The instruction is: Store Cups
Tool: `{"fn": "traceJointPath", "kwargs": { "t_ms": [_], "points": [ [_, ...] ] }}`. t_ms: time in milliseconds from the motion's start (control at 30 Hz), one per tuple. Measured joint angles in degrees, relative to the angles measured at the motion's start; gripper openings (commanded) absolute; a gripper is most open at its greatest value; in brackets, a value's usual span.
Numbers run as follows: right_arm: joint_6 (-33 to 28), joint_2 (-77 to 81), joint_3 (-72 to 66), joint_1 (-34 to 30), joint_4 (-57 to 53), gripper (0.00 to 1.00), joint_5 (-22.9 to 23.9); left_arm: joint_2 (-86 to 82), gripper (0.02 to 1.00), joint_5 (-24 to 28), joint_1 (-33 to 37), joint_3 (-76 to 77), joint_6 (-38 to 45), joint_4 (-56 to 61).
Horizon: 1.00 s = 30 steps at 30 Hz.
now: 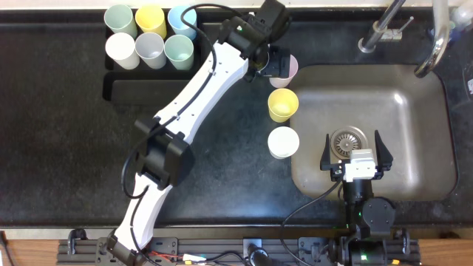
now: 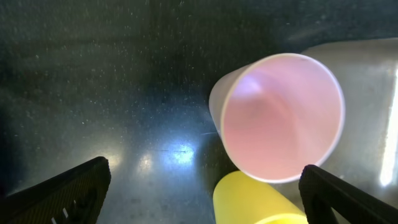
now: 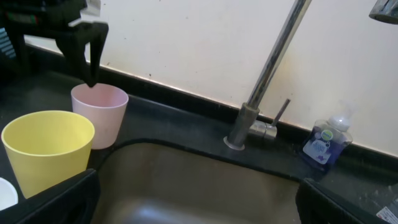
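A: What's on the worktop (image 1: 59, 148) by the sink (image 1: 399, 103)?
B: The pink cup (image 2: 280, 118), upright at the sink's back-left corner. The left gripper (image 2: 205, 168) hovers above it, jaws apart. The right gripper (image 1: 352, 144) hangs spread over the sink.
A: Advice?
B: Straddle one wall, descend squarely, close gently.

Far left on the surface (image 1: 59, 148): tray (image 1: 140, 87), holding six cups (image 1: 151, 49) in two rows of three. Right of it, set into the surface: sink (image 1: 414, 111), with faucet (image 1: 380, 29) behind its far rim and soap bottle (image 3: 323, 144) near the faucet. Along the sink's left rim: far cup (image 1: 290, 70), middle cup (image 1: 282, 104), near cup (image 1: 283, 142), in a line, close together. Above the far cup: left hand (image 1: 270, 63), fingers spread wide. Over the drain (image 1: 347, 137), inside the sink: right hand (image 1: 352, 151), fingers apart.
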Motion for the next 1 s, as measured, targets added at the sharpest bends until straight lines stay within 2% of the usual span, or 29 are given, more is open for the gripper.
{"fn": "traceJointPath", "kwargs": {
  "t_ms": [600,633,667,733,767,833,900,1000],
  "points": [
    [0.0,0.0,0.0,0.0,0.0,0.996,0.0,3.7,0.978,1.3,2.1,0.2,-3.9,3.8],
    [0.0,0.0,0.0,0.0,0.0,0.996,0.0,4.1,0.866,1.3,2.1,0.2,-4.0,3.8],
    [0.0,0.0,0.0,0.0,0.0,0.996,0.0,4.5,0.682,1.4,2.1,0.2,-4.3,3.8],
    [0.0,0.0,0.0,0.0,0.0,0.996,0.0,5.0,0.207,1.6,2.1,0.2,-4.2,4.2],
    [0.0,0.0,0.0,0.0,0.0,0.993,0.0,5.1,0.159,1.7,2.1,0.2,-4.2,4.6],
    [0.0,0.0,0.0,0.0,0.0,0.996,0.0,5.1,0.132,1.7,2.1,0.2,-4.2,5.5],
    [0.0,0.0,0.0,0.0,0.0,0.996,0.0,5.1,0.045,1.7,2.1,0.4,-4.2,6.2],
    [0.0,0.0,0.0,0.0,0.0,0.996,0.0,5.0,0.036,2.2,2.1,0.5,-4.1,6.1]
  ]
}}
